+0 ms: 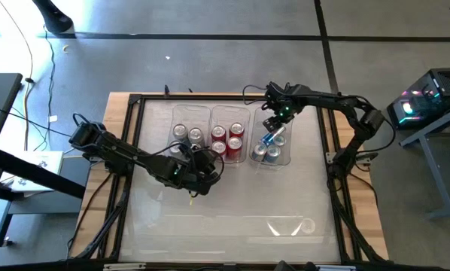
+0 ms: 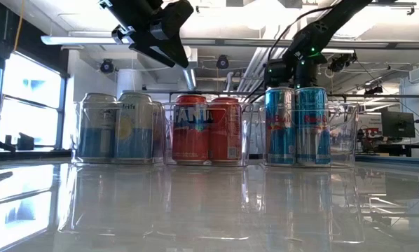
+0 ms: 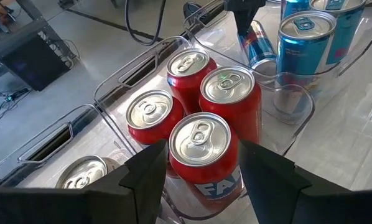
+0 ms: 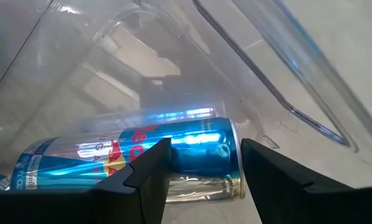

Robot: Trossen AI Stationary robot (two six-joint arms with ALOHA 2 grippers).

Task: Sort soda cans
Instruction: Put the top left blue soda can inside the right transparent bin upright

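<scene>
Three clear bins stand side by side mid-table. The left bin [image 1: 189, 113] holds silver-grey soda cans [image 2: 118, 129], the middle bin [image 1: 231, 111] red cans [image 3: 201, 143], and the right bin [image 1: 287, 154] upright blue cans [image 2: 297, 126]. One blue can [image 4: 173, 149] lies on its side in the right bin's far part. My right gripper [image 4: 204, 168] points down over it, open, with its fingers spaced along the can's length. My left gripper [image 1: 208, 164] hangs open above the middle bin's near end, slanting down toward the red cans and clear of them. My right gripper stands right over the lying blue can's end [image 4: 226, 152]. I cannot tell whether a finger touches it.
A black rail frame [image 1: 135, 135] borders the glossy tabletop. The bins stand close together, wall to wall. Bare tabletop [image 1: 225, 218] stretches from the bins to the near edge.
</scene>
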